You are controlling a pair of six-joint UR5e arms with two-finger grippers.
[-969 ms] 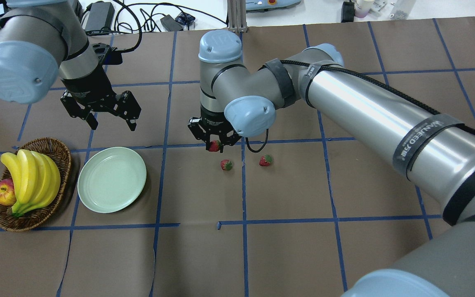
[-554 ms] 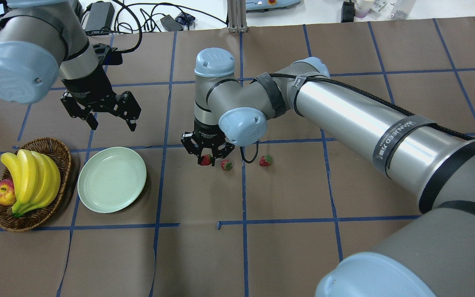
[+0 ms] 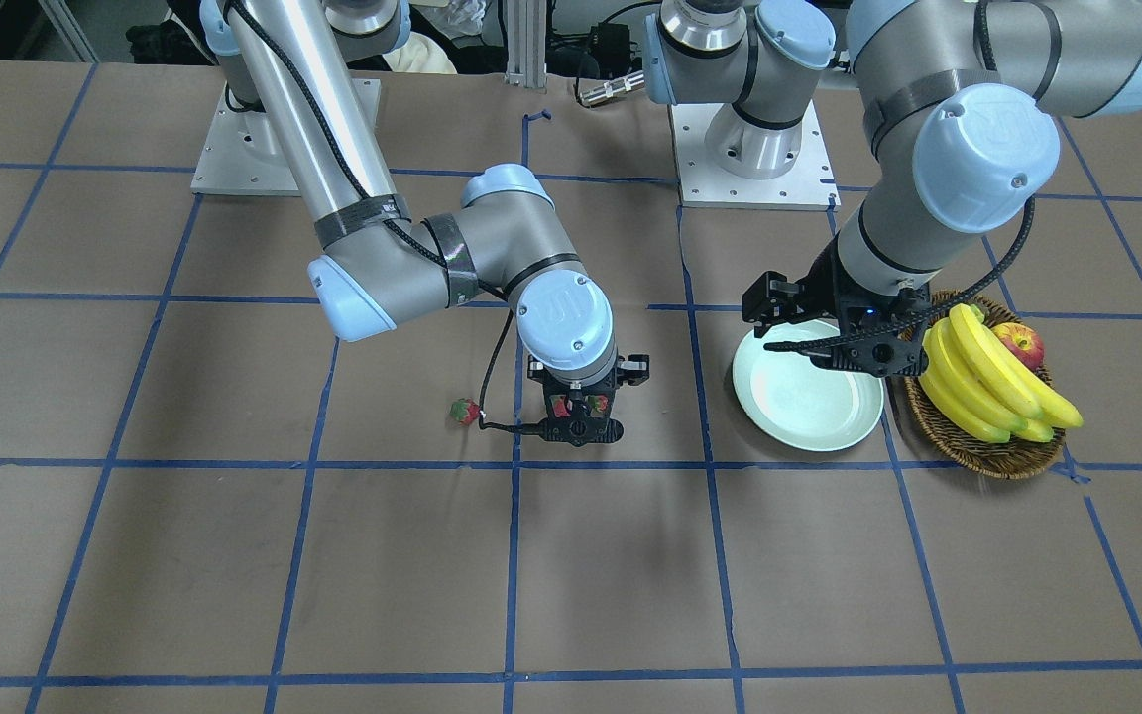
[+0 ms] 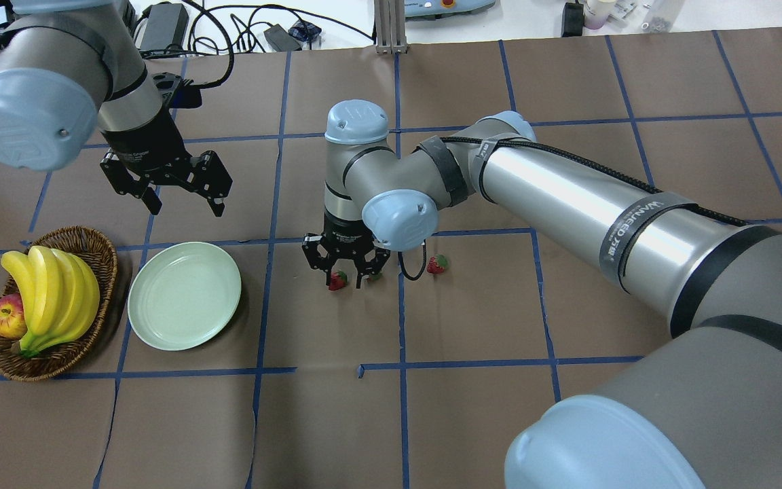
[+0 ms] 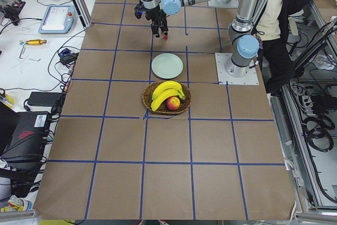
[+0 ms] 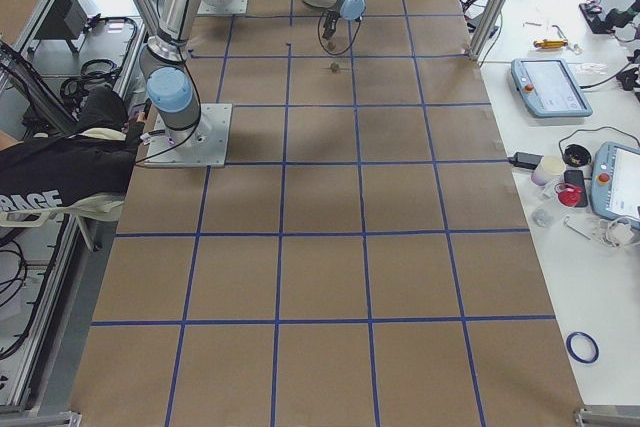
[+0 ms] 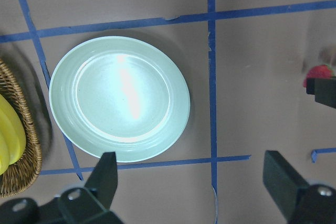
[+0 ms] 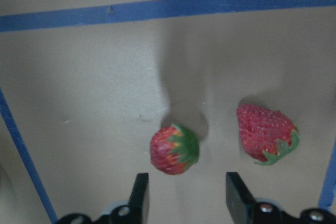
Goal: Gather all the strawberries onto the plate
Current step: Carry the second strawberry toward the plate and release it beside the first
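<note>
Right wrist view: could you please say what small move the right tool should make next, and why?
Probably lift up and away, having just released a strawberry. The right tool is open, one strawberry lies on the table roughly in line with its gap, and the plate holds none yet.

Table [image 4: 323, 407] open between strawberries [image 4: 436, 264] and plate [image 4: 184, 296]; left hand [image 4: 186, 206], basket [image 4: 104, 261] crowd plate.

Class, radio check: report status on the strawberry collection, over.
Left claw open, near plate. Right claw open over one strawberry; second strawberry beside it, third strawberry apart. Plate empty; nothing between.
</note>
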